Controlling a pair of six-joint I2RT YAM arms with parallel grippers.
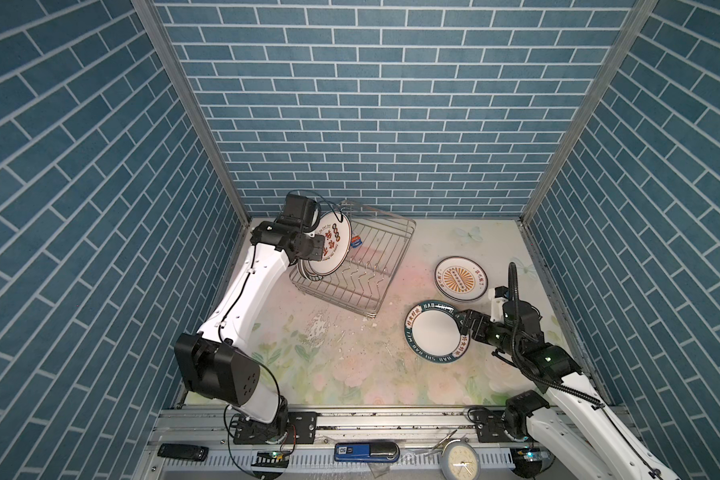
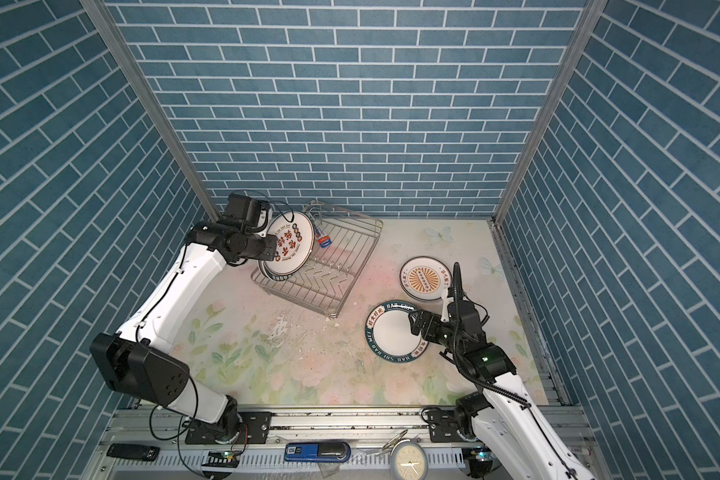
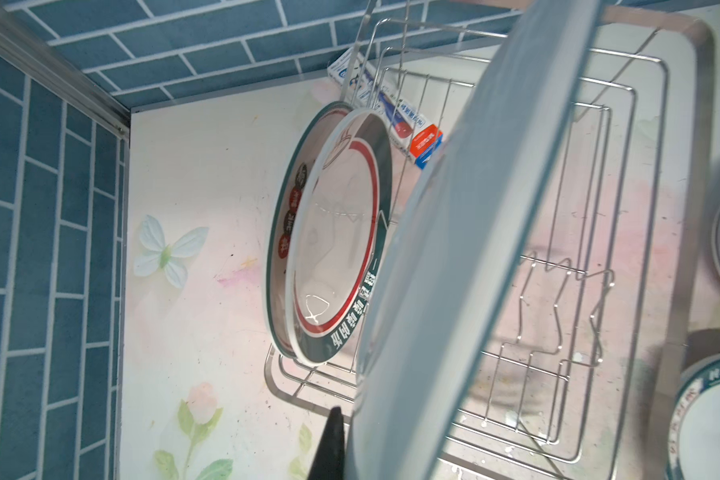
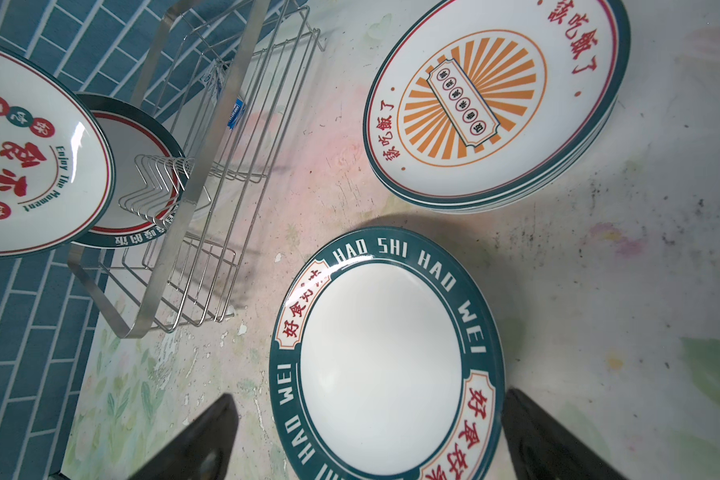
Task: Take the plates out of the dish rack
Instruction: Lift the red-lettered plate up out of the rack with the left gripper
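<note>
left end effector [image 1: 316, 250] clamping plate [image 1: 332, 244], dish rack [image 1: 393, 277]

Surface [image 1: 350, 365]: pale floral print with butterflies, scuffed and flaked near the middle. Resting directly on it:
- Dish rack [image 1: 360, 293], rear left, set askew.
- Stack of sunburst plates [image 1: 460, 277], at the right.
- One teal-rimmed plate [image 1: 435, 332], lying flat just in front of that stack, clear of the rack.
</note>
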